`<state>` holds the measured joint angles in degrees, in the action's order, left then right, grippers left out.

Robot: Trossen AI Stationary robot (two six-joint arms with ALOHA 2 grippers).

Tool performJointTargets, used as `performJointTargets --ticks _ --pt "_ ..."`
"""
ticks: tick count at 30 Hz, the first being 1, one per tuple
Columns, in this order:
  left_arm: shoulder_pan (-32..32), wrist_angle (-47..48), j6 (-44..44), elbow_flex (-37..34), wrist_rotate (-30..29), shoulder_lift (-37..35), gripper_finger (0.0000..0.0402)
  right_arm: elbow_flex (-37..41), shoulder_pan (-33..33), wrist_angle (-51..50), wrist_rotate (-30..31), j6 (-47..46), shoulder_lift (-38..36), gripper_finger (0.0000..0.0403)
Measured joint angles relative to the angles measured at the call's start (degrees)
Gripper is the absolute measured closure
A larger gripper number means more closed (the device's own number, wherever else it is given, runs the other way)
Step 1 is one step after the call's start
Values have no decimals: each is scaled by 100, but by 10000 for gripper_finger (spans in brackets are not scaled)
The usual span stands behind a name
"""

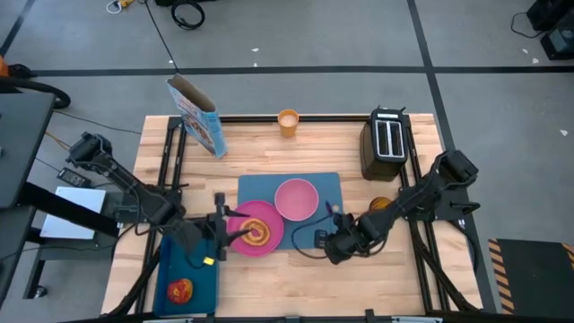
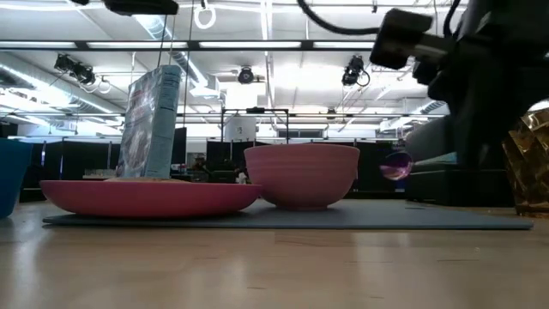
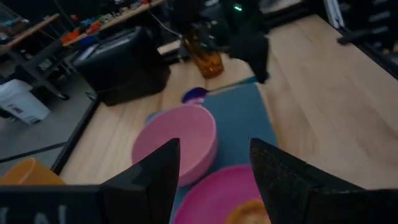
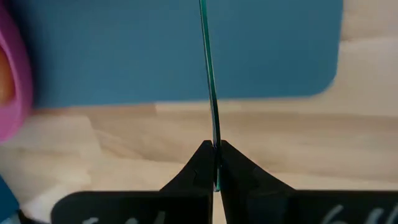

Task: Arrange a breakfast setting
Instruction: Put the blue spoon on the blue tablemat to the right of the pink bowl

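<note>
A blue placemat lies mid-table. On it stand a pink bowl and a pink plate that carries a ring-shaped pastry. My right gripper is at the mat's near right part, shut on a blue-purple spoon. My left gripper is open and empty at the plate's left rim; its fingers show apart in the left wrist view. The cereal box and the orange cup stand at the far edge. The red apple lies on a dark-blue tray. My right gripper pinches the spoon's thin handle between its two fingertips, near the handle's free end. The spoon runs straight on from the fingers, seen edge-on, out over the placemat. It is lifted clear of the mat, its purple bowl end in the air beside the pink bowl.
A black toaster stands at the far right, with an amber glass nearer, beside the mat's right edge. The dark-blue tray lies at the near left. Bare wood shows along the near edge and the far middle.
</note>
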<state>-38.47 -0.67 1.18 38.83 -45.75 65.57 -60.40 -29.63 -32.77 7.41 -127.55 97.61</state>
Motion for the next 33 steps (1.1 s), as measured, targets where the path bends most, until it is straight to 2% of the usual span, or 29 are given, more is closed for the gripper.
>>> performJointTargets --ticks 5,13,33 --pt "-319 430 -257 0 -3 2 200 89 406 220 -271 307 -17 390" --pt "-585 487 -353 0 -1 2 200 391 970 656 -677 584 -13 390" --pt "-575 537 -463 2 -3 2 200 496 1488 612 -705 1103 -14 384"
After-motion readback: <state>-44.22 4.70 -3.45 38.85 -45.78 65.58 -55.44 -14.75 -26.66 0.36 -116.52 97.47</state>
